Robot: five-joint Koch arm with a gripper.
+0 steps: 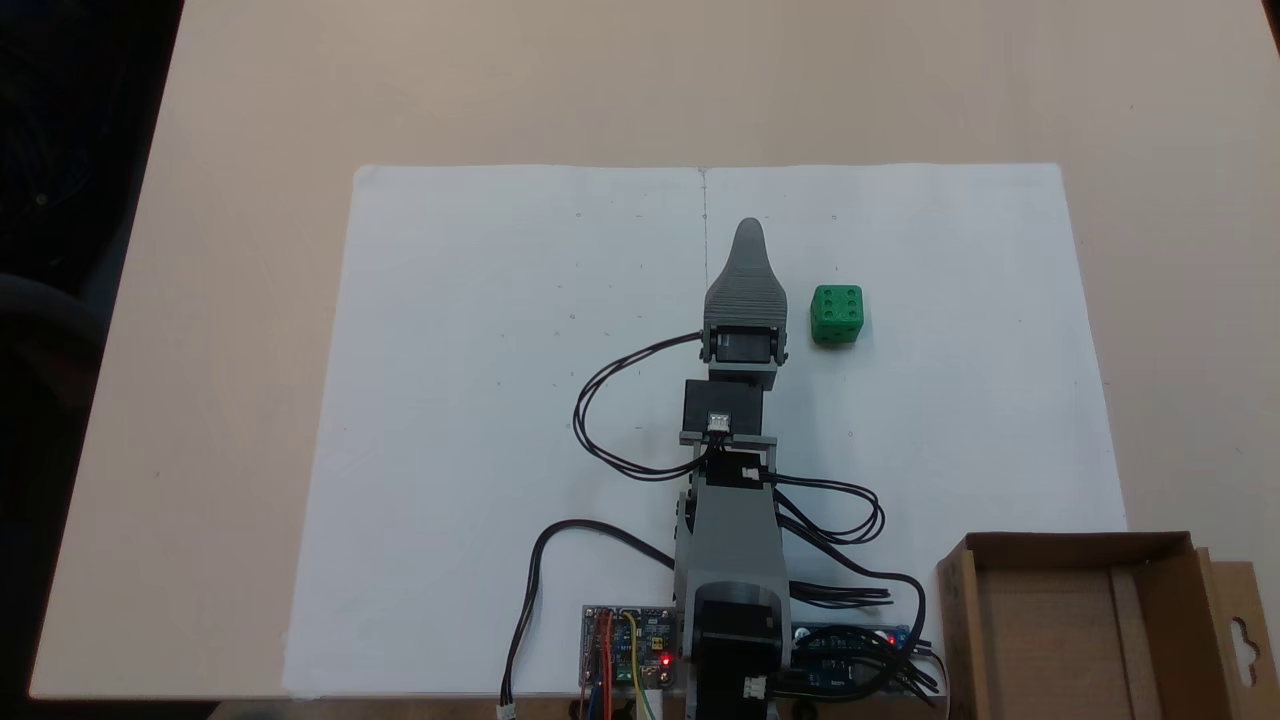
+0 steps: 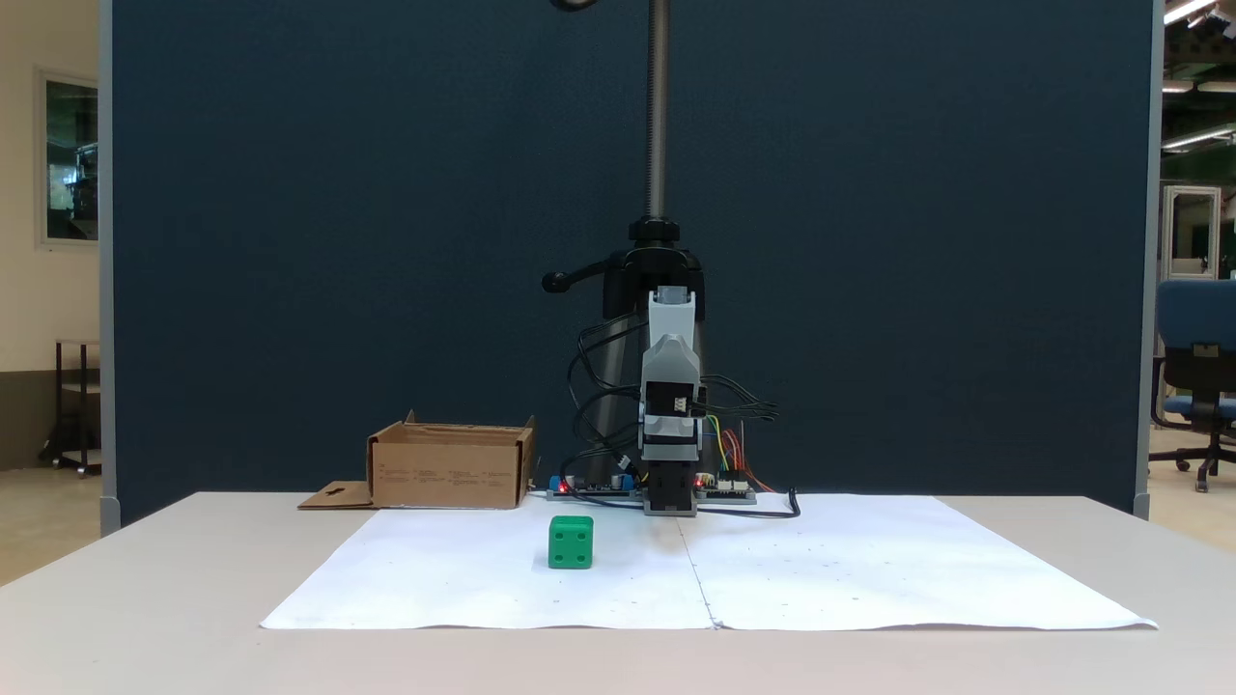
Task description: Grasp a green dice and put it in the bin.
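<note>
The green dice (image 1: 837, 314) sits on the white paper, its six-pip face up, a short way right of the gripper in the view from above. In the front view the dice (image 2: 571, 542) stands left of the arm and nearer the camera. My gripper (image 1: 749, 235) points away from the base, well above the paper, one jaw lying over the other, so its gap is hidden. From the front the gripper (image 2: 670, 504) faces the camera end-on. The cardboard bin (image 1: 1060, 546) stands beside the arm's base at bottom right, and in the front view the bin (image 2: 449, 473) is at back left.
Two white paper sheets (image 1: 500, 400) cover the table's middle. Circuit boards (image 1: 625, 645) and looping black cables (image 1: 610, 420) surround the arm's base. The bin's flap (image 1: 1240, 630) with its hang-hole lies flat. A stand's pole (image 2: 658, 116) rises behind the arm.
</note>
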